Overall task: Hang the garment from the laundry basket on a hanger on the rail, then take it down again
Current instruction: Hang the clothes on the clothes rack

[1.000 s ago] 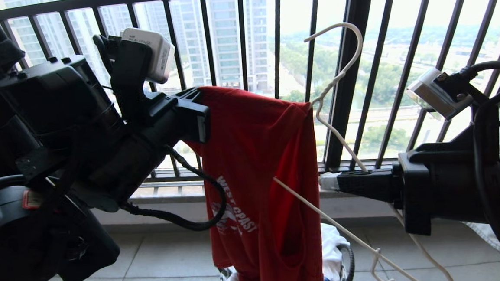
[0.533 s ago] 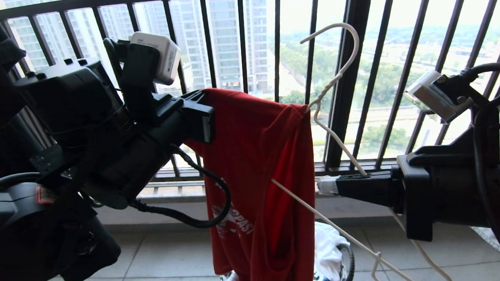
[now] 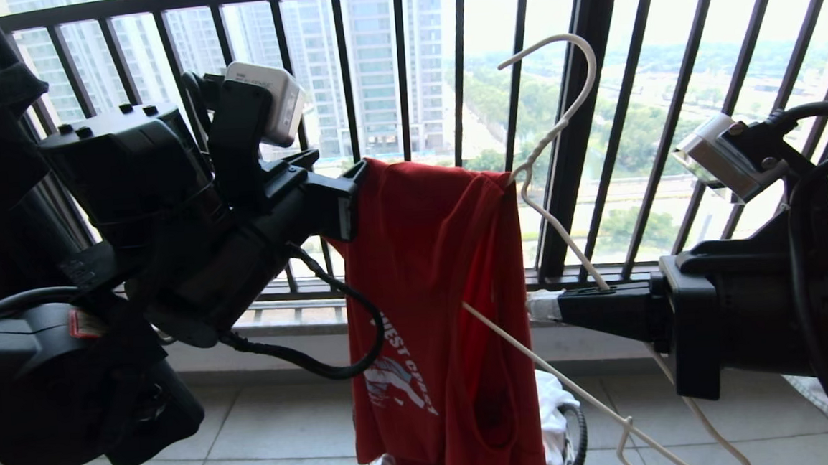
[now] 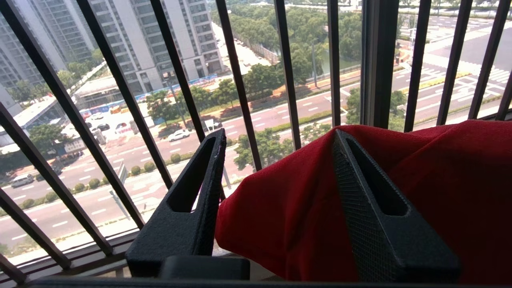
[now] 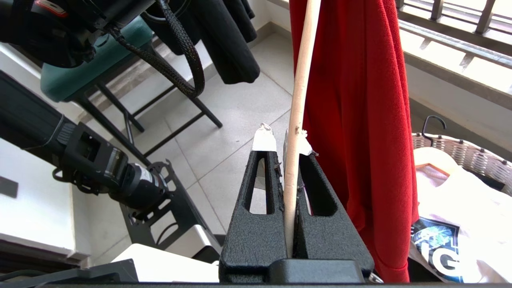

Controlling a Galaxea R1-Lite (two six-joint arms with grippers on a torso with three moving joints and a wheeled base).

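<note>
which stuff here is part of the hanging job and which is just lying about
In the job: red T-shirt, white wire hanger, right gripper shut on the hanger, left gripper open at the shirt.

Lying about: white printed T-shirt, black shirt, window railing.

White lettering runs slantwise down the chest of the red T-shirt (image 3: pixel 433 317) in the head view, above a blue-white graphic. The cloth folds across it, so only parts can be made out: something like "WEST" on the left and "COAST" on the right, with several letters creased or hidden.

In the right wrist view, a white T-shirt (image 5: pixel 460 224) lying in the wicker basket (image 5: pixel 464 156) carries a dark printed panel with large pale letters; only "IG" shows at the picture's edge, the rest cut off.

The white camera block (image 3: pixel 273 101) on the left arm bears a small dark line of print, too small to read.
</note>
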